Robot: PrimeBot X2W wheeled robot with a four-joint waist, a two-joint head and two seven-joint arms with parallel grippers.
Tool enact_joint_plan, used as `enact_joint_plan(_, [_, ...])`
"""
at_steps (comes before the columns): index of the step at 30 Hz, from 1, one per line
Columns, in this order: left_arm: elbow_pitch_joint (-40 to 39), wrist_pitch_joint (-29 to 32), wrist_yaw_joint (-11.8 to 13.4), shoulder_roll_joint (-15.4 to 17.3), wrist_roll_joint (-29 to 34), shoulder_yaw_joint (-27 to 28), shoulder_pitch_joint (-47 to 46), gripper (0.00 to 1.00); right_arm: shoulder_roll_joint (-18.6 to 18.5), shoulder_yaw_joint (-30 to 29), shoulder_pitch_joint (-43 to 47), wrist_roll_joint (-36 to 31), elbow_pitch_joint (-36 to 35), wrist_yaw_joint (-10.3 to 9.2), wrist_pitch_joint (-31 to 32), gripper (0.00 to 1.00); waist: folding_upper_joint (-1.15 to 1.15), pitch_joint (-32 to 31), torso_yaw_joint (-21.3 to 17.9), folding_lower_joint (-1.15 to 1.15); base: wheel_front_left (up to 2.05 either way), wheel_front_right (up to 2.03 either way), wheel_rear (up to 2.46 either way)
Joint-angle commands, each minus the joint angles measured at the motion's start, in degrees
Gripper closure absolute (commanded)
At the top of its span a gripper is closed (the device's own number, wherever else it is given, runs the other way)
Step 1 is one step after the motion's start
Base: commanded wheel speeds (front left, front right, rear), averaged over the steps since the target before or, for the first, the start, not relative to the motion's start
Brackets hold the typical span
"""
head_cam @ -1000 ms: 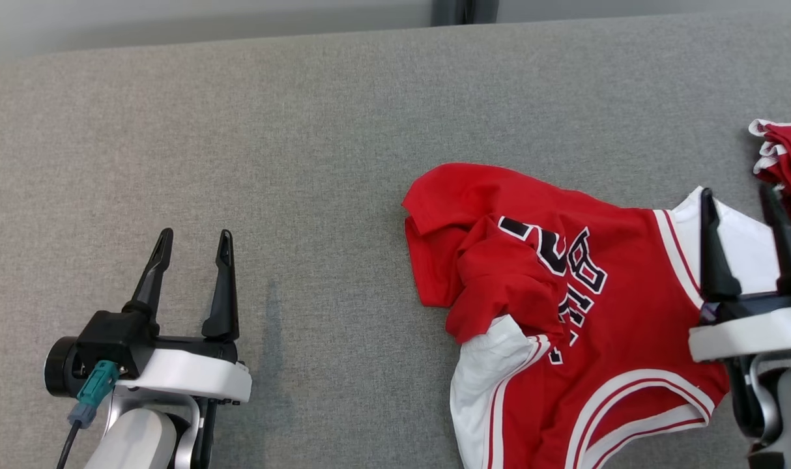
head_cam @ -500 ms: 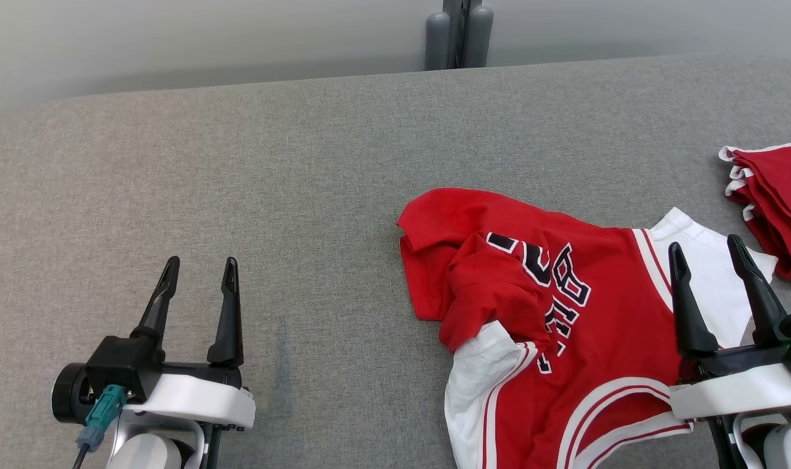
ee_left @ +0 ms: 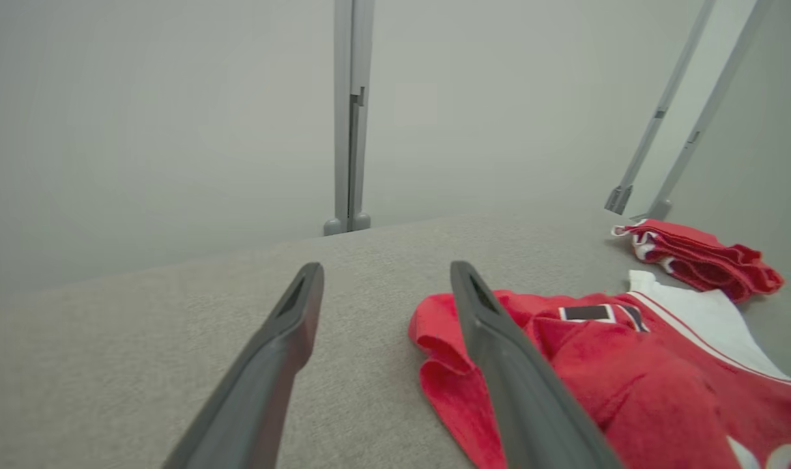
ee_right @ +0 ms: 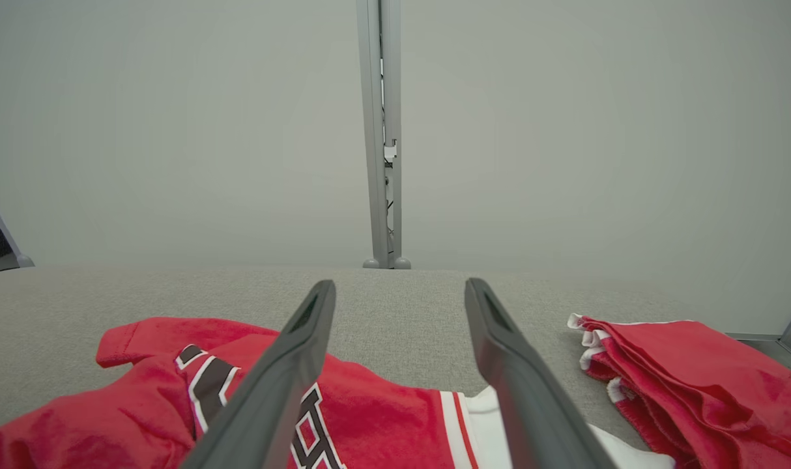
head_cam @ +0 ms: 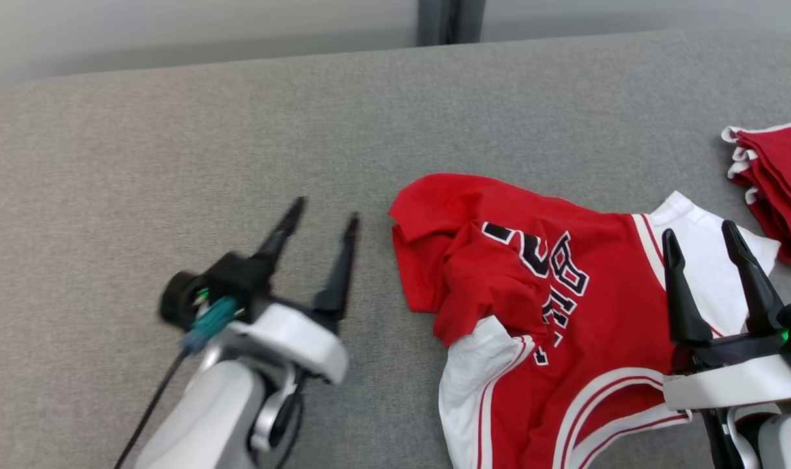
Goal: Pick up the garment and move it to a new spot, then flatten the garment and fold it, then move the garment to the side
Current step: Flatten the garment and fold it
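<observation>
A soft grey table top [head_cam: 174, 130] lies wide and flat. At its far edge a grey post [ee_right: 382, 130] stands against a plain pale wall [ee_right: 141, 130].

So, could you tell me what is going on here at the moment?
A two-armed robot faces a crumpled red and white jersey on the grey table. Its left gripper is open beside the jersey's left edge, its right gripper open over the white part; neither holds anything. Folded red garments sit further right.

Head camera looked down; both wrist cameras faced low across the table [ee_left: 141, 339], sharing the garment [ee_right: 382, 417], right seemingly nearer.
</observation>
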Motion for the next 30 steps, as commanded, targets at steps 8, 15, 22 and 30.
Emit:
enact_joint_plan(8, [10.9, 7.1, -3.5, -4.6, -3.2, -3.4, -7.3, 0.0, 0.5, 1.4, -2.4, 1.2, 1.6, -0.01, -1.4, 0.0, 0.0, 3.5, -5.1, 0.0, 0.0, 0.0, 0.0])
enact_joint_plan(15, [18.0, 8.1, -4.3, -6.7, -8.9, -1.3, -9.0, 0.0, 1.0, 1.0, -3.0, 1.7, 3.2, 0.0, -2.6, 0.0, 0.0, 4.9, -7.1, 0.0, 0.0, 0.0, 0.0])
enact_joint_plan(22, [18.1, 0.5, -6.0, -5.9, -8.6, 0.5, -11.4, 1.0, 1.3, 0.7, -3.3, 2.2, 3.9, 0.0, -3.3, 0.0, 0.0, 5.5, -6.9, 0.0, 0.0, 0.0, 0.0])
enact_joint_plan(30, [10.3, -3.2, -4.5, -0.9, -6.1, 2.2, -10.0, 1.0, 1.4, 0.4, -3.1, 2.6, 4.2, 0.0, -3.8, 0.0, 0.0, 5.3, -4.7, 0.0, 0.0, 0.0, 0.0])
